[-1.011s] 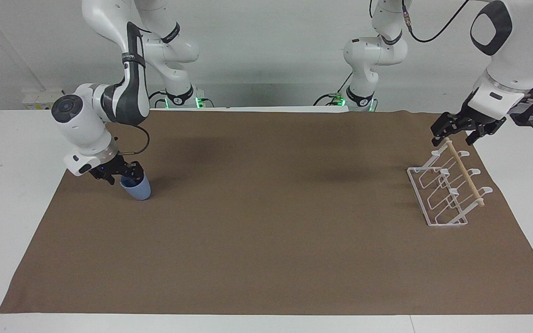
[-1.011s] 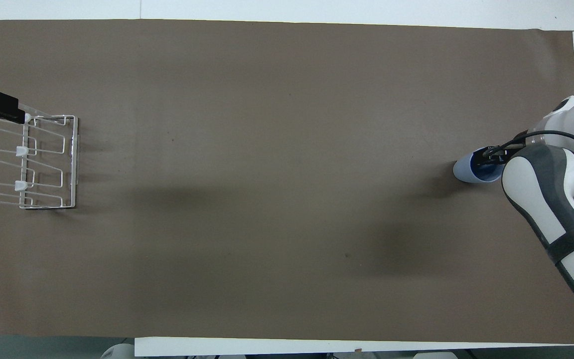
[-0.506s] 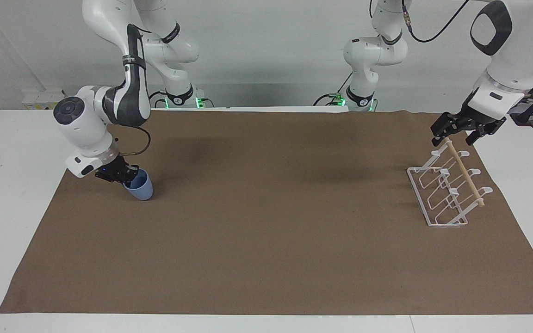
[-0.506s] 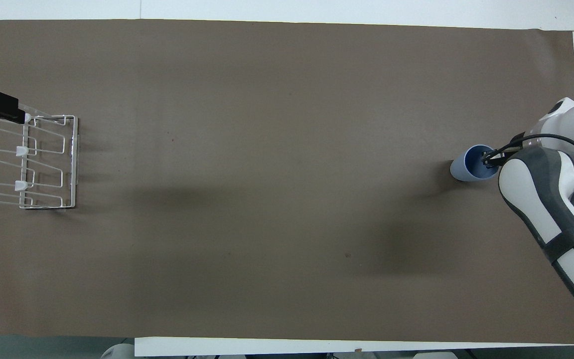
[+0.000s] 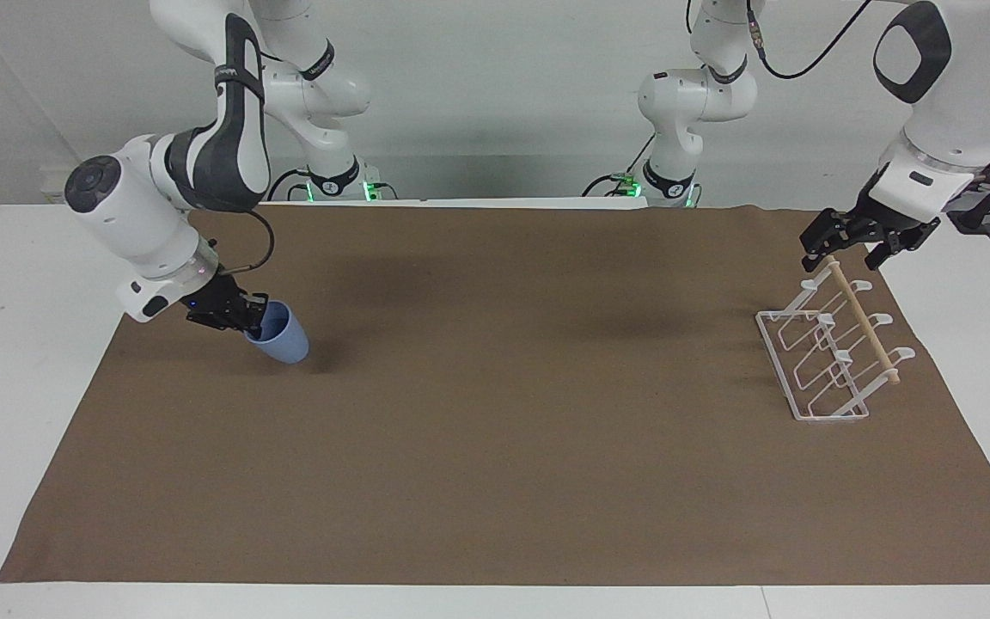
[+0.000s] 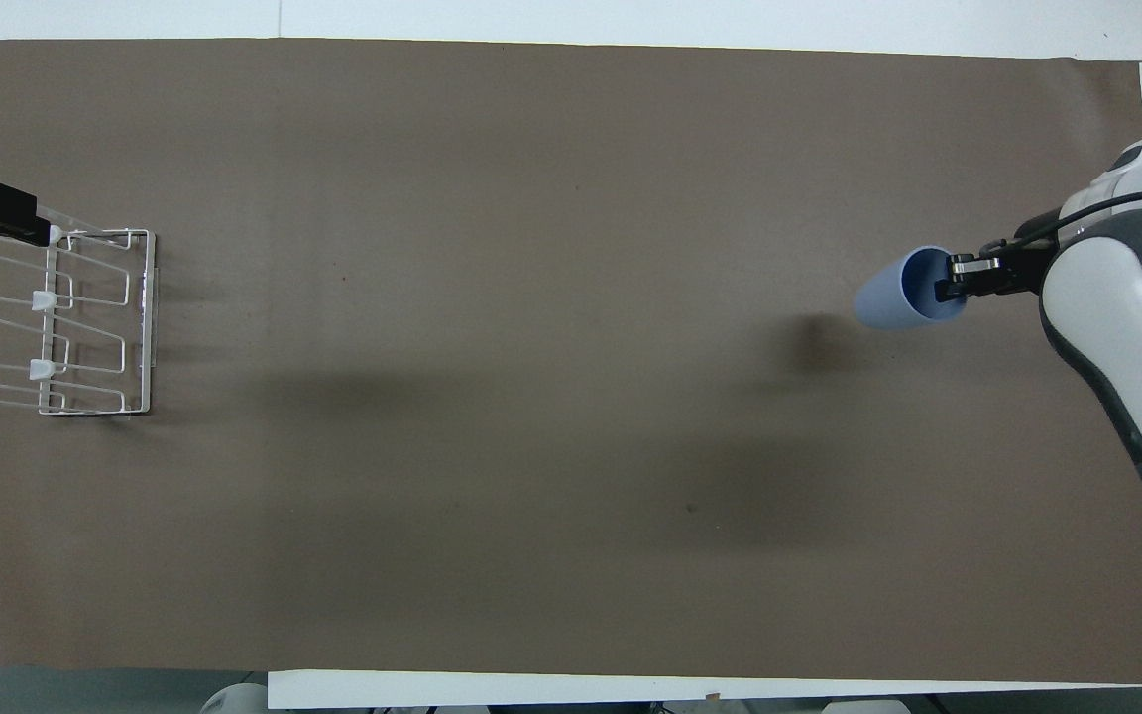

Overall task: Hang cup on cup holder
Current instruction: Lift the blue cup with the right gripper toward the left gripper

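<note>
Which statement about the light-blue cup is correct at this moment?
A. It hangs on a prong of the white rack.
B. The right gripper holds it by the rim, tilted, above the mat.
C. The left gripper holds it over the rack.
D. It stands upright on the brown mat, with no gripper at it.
B: the right gripper pinches the rim of the cup, which is tilted above the brown mat.

One cup, light blue. One cup holder, white wire; one wooden dowel along its top. Two arms, two grippers: right gripper, left gripper. One brown mat on one white table.
</note>
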Action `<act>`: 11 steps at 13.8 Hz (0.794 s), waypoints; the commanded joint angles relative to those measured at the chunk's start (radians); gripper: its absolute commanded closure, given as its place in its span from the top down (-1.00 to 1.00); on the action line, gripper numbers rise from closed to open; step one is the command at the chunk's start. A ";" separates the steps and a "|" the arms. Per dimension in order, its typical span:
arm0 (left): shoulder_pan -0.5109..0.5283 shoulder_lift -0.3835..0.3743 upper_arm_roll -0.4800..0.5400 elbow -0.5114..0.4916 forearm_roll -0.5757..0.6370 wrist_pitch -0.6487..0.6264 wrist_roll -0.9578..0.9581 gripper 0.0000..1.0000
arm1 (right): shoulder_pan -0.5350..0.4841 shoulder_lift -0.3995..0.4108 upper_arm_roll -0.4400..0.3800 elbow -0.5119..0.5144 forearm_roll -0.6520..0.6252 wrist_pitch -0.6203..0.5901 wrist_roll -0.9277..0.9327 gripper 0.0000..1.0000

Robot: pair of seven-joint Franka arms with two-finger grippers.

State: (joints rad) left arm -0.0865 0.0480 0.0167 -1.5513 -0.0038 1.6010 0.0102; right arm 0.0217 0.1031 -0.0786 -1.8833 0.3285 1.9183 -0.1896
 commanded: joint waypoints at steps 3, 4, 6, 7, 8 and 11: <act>-0.001 -0.028 -0.001 -0.029 0.021 -0.006 -0.012 1.00 | 0.179 0.036 0.002 0.047 0.286 0.056 0.155 -1.00; -0.001 -0.028 -0.001 -0.029 0.021 -0.006 -0.012 1.00 | 0.223 0.044 0.002 0.049 0.358 0.092 0.200 -1.00; -0.001 -0.028 -0.001 -0.029 0.021 -0.006 -0.012 1.00 | 0.320 0.052 0.002 0.046 0.539 0.163 0.261 -1.00; -0.004 -0.028 -0.003 -0.027 0.021 -0.004 -0.012 1.00 | 0.358 0.052 0.002 0.046 0.620 0.197 0.304 -1.00; -0.007 -0.028 -0.003 -0.029 0.021 -0.006 -0.012 1.00 | 0.389 0.052 0.003 0.044 0.685 0.212 0.343 -1.00; -0.006 -0.028 -0.003 -0.027 0.021 -0.001 -0.013 1.00 | 0.483 0.050 0.003 0.024 0.860 0.316 0.430 -1.00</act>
State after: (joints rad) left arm -0.0870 0.0480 0.0142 -1.5513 -0.0038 1.6009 0.0102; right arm 0.4721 0.1510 -0.0713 -1.8553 1.0948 2.1857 0.1917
